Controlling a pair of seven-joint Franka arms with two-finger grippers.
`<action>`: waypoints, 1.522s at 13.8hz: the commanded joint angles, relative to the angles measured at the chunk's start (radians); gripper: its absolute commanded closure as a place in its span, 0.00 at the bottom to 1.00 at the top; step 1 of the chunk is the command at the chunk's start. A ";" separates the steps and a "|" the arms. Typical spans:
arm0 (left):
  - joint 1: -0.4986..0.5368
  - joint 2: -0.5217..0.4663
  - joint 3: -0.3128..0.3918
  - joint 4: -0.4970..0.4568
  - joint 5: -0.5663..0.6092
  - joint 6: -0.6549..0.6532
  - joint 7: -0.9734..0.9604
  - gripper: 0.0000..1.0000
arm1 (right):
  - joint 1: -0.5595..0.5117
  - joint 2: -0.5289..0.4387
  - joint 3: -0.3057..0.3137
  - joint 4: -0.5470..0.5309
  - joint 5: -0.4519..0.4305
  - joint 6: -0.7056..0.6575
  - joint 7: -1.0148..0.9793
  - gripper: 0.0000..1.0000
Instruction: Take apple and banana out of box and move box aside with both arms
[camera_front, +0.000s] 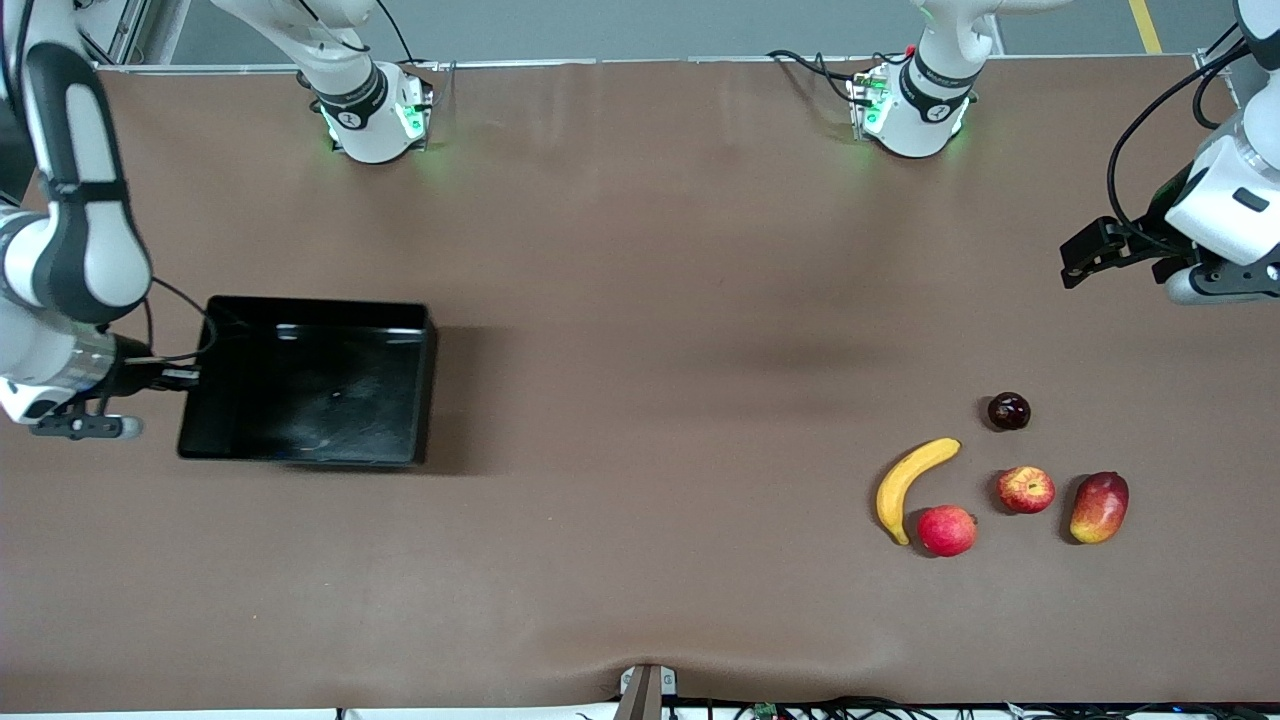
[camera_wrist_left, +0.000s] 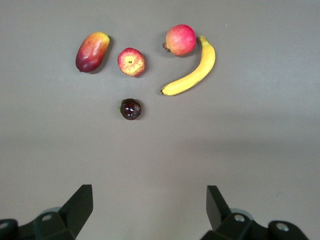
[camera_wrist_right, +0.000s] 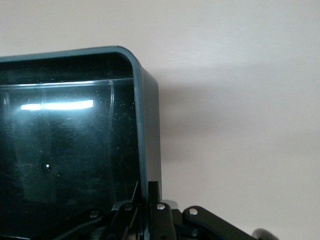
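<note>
The black box (camera_front: 310, 380) is held above the table toward the right arm's end. My right gripper (camera_front: 193, 376) is shut on the box's end wall (camera_wrist_right: 142, 125), one finger inside and one outside, as the right wrist view (camera_wrist_right: 151, 200) shows. The yellow banana (camera_front: 912, 480) and the red apple with yellow patches (camera_front: 1026, 489) lie toward the left arm's end. My left gripper (camera_front: 1068, 265) hangs open and empty over bare table. Its wrist view (camera_wrist_left: 150, 210) shows the banana (camera_wrist_left: 195, 70) and the apple (camera_wrist_left: 131, 62).
A round red fruit (camera_front: 946, 530) lies by the banana's end nearer the camera. A red-yellow mango (camera_front: 1099, 507) lies beside the apple. A small dark round fruit (camera_front: 1008, 411) lies farther from the camera than the apple. Brown table (camera_front: 650, 400) lies between box and fruits.
</note>
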 joint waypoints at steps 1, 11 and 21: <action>0.005 0.002 0.001 0.002 -0.016 0.008 0.009 0.00 | -0.075 0.064 0.030 0.006 0.005 0.069 -0.065 1.00; 0.025 0.014 0.003 0.005 -0.004 0.020 0.001 0.00 | -0.100 0.125 0.047 0.174 0.008 0.013 -0.145 0.00; 0.022 -0.019 -0.028 0.000 -0.012 -0.036 0.021 0.00 | 0.116 -0.028 0.060 0.597 -0.038 -0.524 -0.078 0.00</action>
